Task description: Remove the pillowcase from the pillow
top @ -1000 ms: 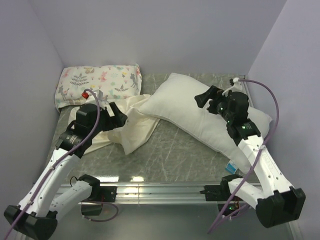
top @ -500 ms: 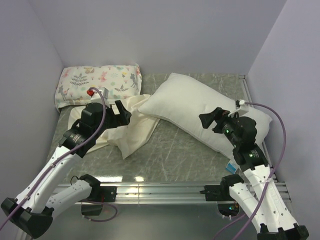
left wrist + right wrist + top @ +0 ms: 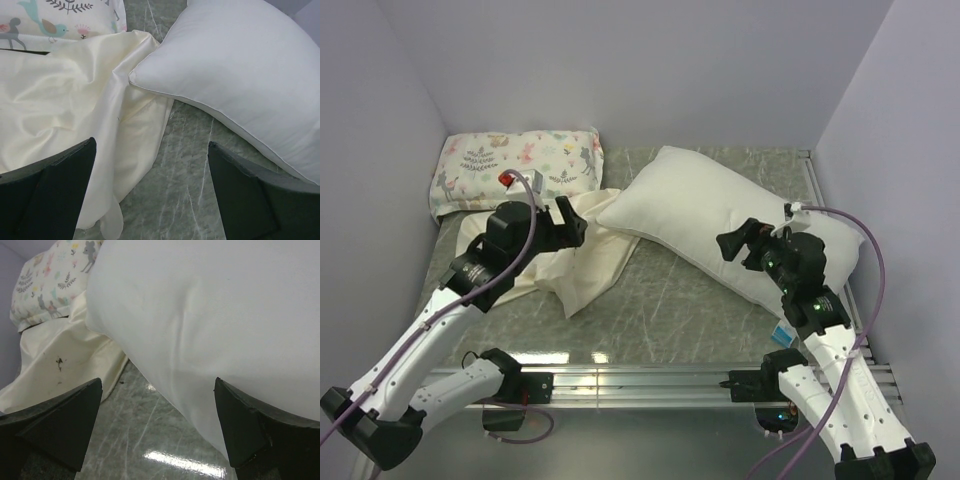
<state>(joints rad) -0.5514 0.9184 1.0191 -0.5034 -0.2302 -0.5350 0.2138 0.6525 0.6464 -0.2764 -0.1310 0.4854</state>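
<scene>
Left gripper (image 3: 574, 224) jaws wide, nothing between them, hovering over the pillowcase (image 3: 588, 258). The left wrist view confirms it: left gripper (image 3: 150, 146) fingers far apart, with fabric and table (image 3: 190, 200) visible in the gap. Right gripper (image 3: 735, 238) is also spread wide and empty, sitting above the near-middle of the pillow (image 3: 700, 200). In the right wrist view the right gripper (image 3: 156, 385) frames the pillow's edge and touches nothing that I can see. The pillow is bare, plump and matte white, lying diagonally across the right half of the table (image 3: 660, 310), from centre-far toward the near right corner. A small blue label (image 3: 781, 331) shows at that near right end, beside the right arm. The pillowcase is off the pillow, crumpled flat on the left half of the table. The pillow's (image 3: 240, 75) left corner lies on top of the pillowcase (image 3: 65, 100) edge, so the 2 touch there. The far side of the pillowcase butts against the printed pillow (image 3: 520, 165) in the far left corner. Right wrist view: pillow (image 3: 210, 305) fills the upper right, pillowcase (image 3: 50, 375) is lower left with a couple of small dark specks on it, and printed pillow (image 3: 45, 280) is behind.
</scene>
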